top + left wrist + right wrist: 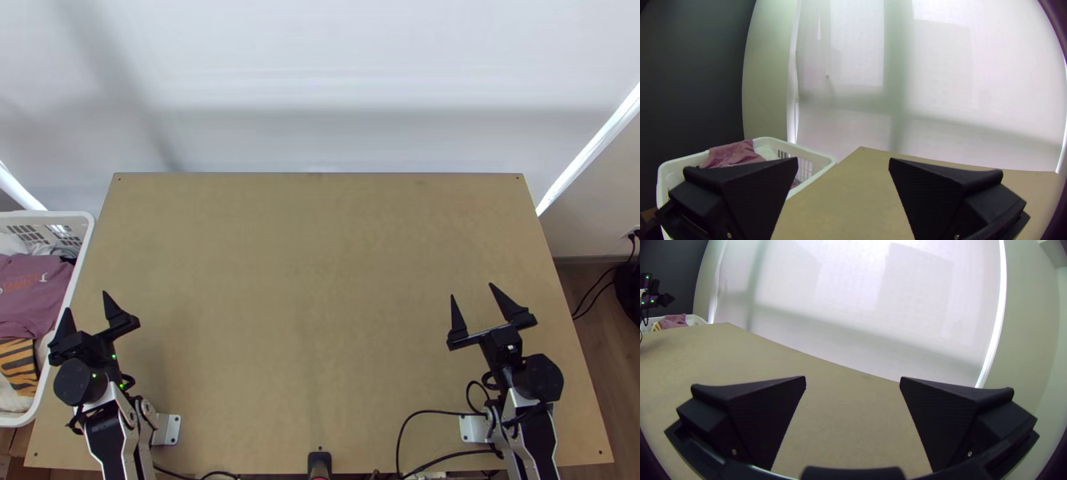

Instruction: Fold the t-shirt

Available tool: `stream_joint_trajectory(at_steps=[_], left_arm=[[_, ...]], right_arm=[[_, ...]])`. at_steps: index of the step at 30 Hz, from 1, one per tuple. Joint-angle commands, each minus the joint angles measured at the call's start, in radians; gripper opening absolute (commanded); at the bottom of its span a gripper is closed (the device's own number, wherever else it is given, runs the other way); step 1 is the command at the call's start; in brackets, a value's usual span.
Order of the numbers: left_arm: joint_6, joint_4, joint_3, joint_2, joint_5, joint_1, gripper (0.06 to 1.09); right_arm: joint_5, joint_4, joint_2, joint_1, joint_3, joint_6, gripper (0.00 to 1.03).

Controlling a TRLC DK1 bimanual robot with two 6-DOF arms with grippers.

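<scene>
Seems at the fetching step, with left fingers [760, 186] and right fingers [760, 418] spread wide; next needs to lift the shirt [36, 296] lying in the basket [48, 214] onto the bench [320, 280]

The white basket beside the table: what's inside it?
The basket holds a mauve garment with lettering, an orange and black striped one and some white cloth. Whatever lies beneath them is covered.
</scene>
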Motion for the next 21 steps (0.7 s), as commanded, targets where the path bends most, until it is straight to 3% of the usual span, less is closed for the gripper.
stream_joint_trajectory(at_steps=[1, 21], left_arm=[[0.014, -0.017, -0.039, -0.001, 0.008, 0.006, 1.05], [0.014, -0.019, -0.039, -0.001, 0.030, -0.002, 1.05]], right_arm=[[0.006, -0.008, -0.007, -0.008, -0.008, -0.014, 0.99], [0.006, -0.008, -0.007, -0.008, -0.008, -0.014, 0.99]])
